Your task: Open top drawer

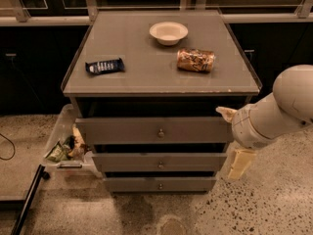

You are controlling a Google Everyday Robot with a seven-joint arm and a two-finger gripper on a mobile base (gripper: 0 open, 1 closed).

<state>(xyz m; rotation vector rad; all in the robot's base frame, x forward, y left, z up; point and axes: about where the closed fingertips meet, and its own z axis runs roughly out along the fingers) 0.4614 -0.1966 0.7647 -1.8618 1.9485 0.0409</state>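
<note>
The top drawer (122,130) is the widest grey front of three on the grey cabinet, with a small round metal knob (160,132) at its centre. A dark gap shows between it and the cabinet top. Its interior is hidden. My gripper (234,140) is at the end of the white arm (288,106), just off the right end of the top drawer front, level with it and well to the right of the knob. It holds nothing that I can see.
On the cabinet top (146,67) lie a white bowl (168,32), a brown drink can on its side and a dark blue bar wrapper (104,65). Two narrower drawers (159,163) sit below. A clear bin with rubbish (66,146) stands on the floor at the left.
</note>
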